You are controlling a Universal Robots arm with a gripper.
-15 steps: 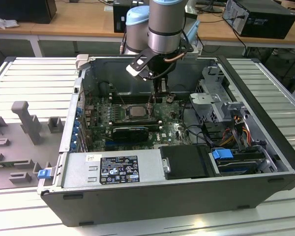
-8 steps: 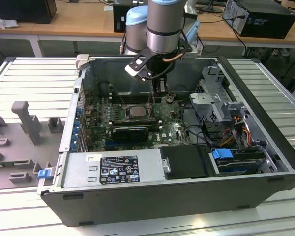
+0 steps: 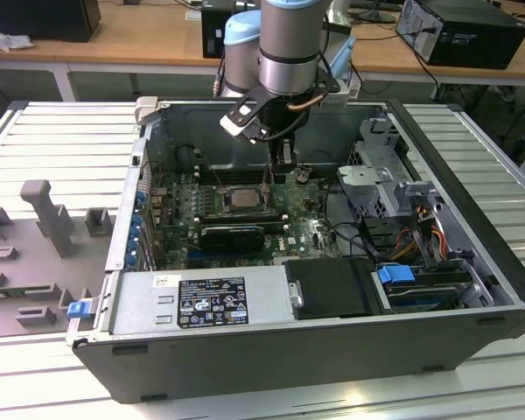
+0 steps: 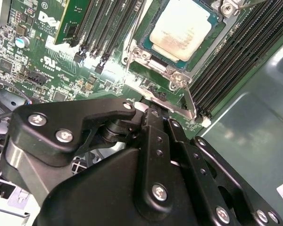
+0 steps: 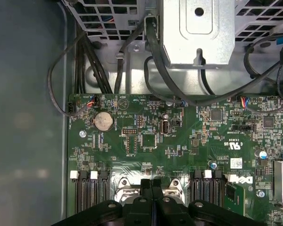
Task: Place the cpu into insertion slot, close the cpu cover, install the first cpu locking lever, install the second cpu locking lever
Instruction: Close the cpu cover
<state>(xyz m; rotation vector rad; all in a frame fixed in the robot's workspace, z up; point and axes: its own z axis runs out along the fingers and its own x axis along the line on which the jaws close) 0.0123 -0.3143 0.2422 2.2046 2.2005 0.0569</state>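
The cpu (image 4: 179,28) lies flat in the insertion slot (image 3: 242,199) on the green board, its pale metal top showing. The cpu cover (image 4: 142,55) stands open beside it as a silvery frame. A thin silvery locking lever (image 4: 188,101) runs along one edge of the socket. My gripper (image 4: 155,113) hangs just beside the socket, its tips at the raised cpu cover. In the first wrist view the gripper (image 5: 152,186) has its two fingers pressed together, and I see nothing held between them. The exterior view shows the gripper (image 3: 276,175) low inside the case, right beside the cpu (image 3: 242,198).
Black memory slots (image 4: 236,61) flank the socket on both sides. A green card (image 4: 78,19) stands near it. A metal drive cage (image 5: 198,33) with black cables (image 5: 155,70) sits beyond the board. The case walls (image 3: 149,149) enclose everything. Grey fixtures (image 3: 48,219) stand at the exterior view's left.
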